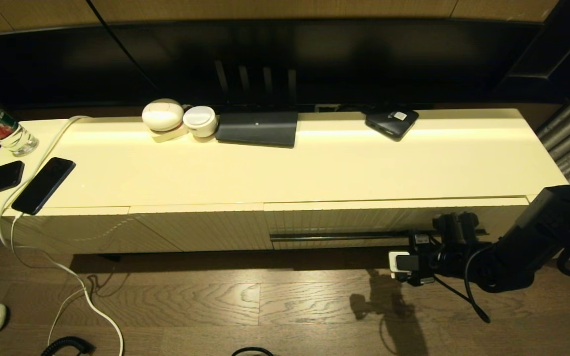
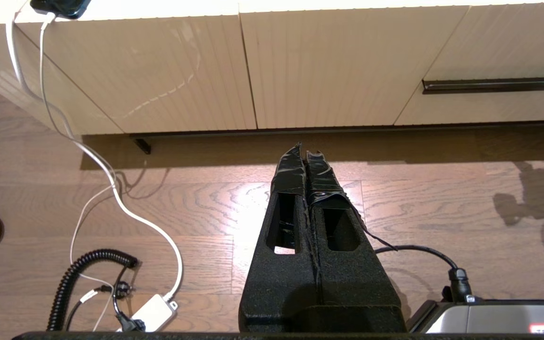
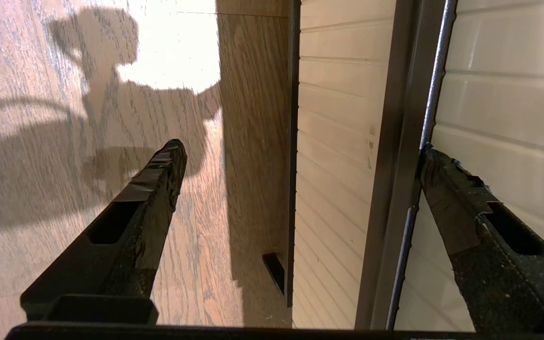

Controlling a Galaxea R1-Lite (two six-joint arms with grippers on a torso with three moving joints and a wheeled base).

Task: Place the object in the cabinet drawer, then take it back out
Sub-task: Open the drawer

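The cabinet drawer (image 1: 359, 222) is shut, its long axis and dark handle slot (image 1: 339, 237) running nine to three o'clock across the cabinet front. At its four o'clock end the right gripper (image 3: 300, 156) is spread wide, one finger (image 3: 446, 189) at the slot. The left gripper (image 2: 306, 158), pressed together, hangs over the wooden floor (image 2: 196, 208). The clear label-free bottle is not visible.

Glossy cream cabinet top (image 1: 314, 163); finely ribbed drawer (image 1: 344, 217) front, seemingly lacquered; grained wooden floor (image 1: 215, 301), faintly shiny.
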